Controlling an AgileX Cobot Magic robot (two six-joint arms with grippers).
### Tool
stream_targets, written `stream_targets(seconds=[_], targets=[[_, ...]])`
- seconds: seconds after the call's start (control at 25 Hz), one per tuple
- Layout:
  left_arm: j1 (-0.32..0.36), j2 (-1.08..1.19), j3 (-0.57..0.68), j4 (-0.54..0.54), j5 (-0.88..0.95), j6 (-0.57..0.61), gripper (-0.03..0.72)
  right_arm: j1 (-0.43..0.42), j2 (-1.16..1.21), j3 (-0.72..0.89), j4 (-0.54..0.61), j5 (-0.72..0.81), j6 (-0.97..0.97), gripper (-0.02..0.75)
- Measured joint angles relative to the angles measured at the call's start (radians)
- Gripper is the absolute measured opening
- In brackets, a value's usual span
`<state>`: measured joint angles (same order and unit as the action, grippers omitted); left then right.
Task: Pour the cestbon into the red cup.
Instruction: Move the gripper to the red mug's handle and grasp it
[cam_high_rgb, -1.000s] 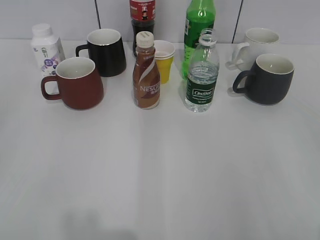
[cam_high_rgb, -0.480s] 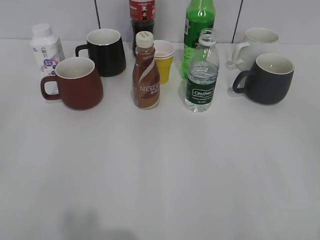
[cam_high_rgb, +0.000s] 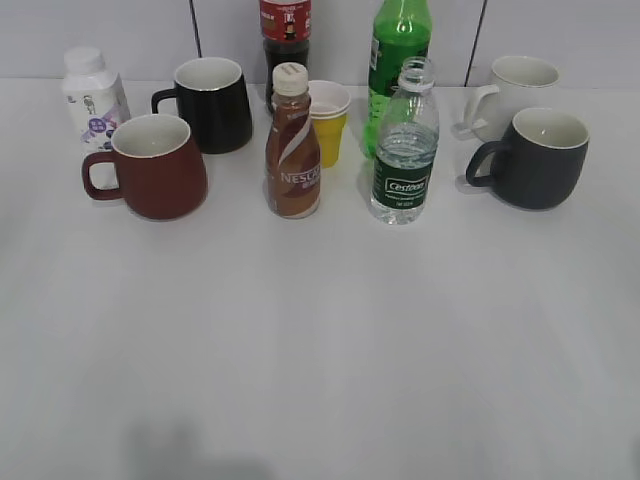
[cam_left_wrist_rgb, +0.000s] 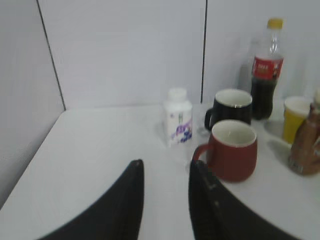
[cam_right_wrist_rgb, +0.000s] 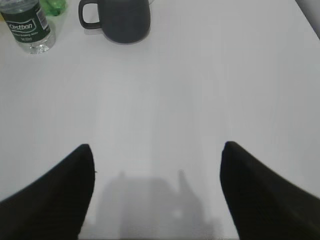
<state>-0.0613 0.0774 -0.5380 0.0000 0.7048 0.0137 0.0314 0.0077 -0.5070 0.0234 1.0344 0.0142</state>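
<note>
Nothing done yet. Cestbon bottle (cam_high_rgb: 404, 150) upright on table, mid-right, uncapped; red cup (cam_high_rgb: 155, 165) far left, empty. My right gripper (cam_right_wrist_rgb: 157, 165) spread wide, left gripper (cam_left_wrist_rgb: 165, 192) slightly parted, both holding nothing.

black mug (cam_high_rgb: 212, 104) | Nescafe bottle (cam_high_rgb: 292, 150) | yellow cup (cam_high_rgb: 328, 122) | green bottle (cam_high_rgb: 396, 60)

My left gripper (cam_left_wrist_rgb: 165, 172) shows only in its own wrist camera: two dark fingers rising from the near edge, with a narrow gap between them and nothing held. My right gripper (cam_right_wrist_rgb: 157, 152) has its fingers spread wide, one at the near left and one at the near right of its camera, with nothing gripped. I see neither arm in the exterior camera.
</note>
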Motion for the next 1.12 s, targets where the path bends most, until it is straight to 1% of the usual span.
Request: stream_targets(seconds=[0.12, 0.4, 0.6, 0.76, 0.92, 1.12], targets=[[0.0, 0.073, 0.016, -0.013, -0.14, 0.0, 0.235, 0.0, 0.044, -0.013, 0.002, -0.033, 0.0, 0.587], [0.0, 0.317, 0.021, -0.024, -0.537, 0.0, 0.237, 0.002, 0.164, -0.019, 0.003, -0.224, 0.0, 0.587], [0.0, 0.582, 0.021, -0.036, -0.736, 0.0, 0.237, 0.047, 0.244, -0.011, 0.003, -0.398, -0.007, 0.587], [0.0, 0.829, 0.021, -0.036, -0.916, 0.0, 0.238, 0.087, 0.336, 0.003, 0.003, -0.504, -0.034, 0.587], [0.0, 0.993, 0.022, -0.036, -1.033, 0.0, 0.238, 0.132, 0.451, 0.003, 0.003, -0.622, -0.096, 0.587], [0.0, 1.16, 0.022, -0.036, -1.053, 0.0, 0.238, 0.172, 0.64, 0.003, 0.005, -0.766, -0.116, 0.587]])
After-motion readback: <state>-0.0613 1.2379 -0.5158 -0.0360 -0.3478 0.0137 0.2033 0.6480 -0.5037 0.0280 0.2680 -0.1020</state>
